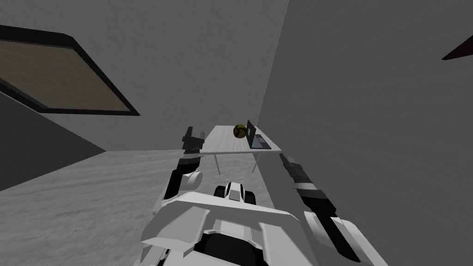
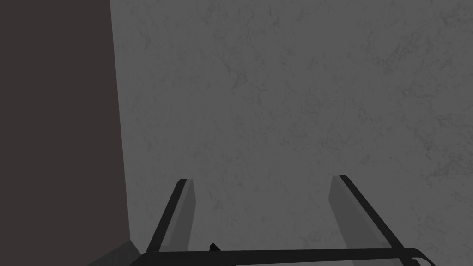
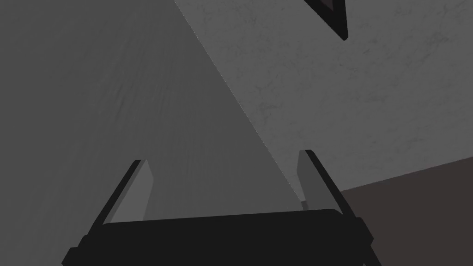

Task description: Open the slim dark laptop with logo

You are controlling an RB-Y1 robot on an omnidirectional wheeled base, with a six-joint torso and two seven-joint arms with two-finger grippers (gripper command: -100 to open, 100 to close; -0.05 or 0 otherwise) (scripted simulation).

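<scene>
The laptop (image 1: 257, 137) is seen at the counter's (image 1: 221, 142) right edge, lid standing up, base lying along that edge. The right claw (image 3: 222, 157), spread and empty, is judged nearer. The left claw (image 1: 195, 132), likewise spread, is held beside the near left corner.

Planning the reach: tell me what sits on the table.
A dark laptop, its lid already raised, and a yellow-and-black ball beside it. The left hand hides the near left corner of the table.
</scene>
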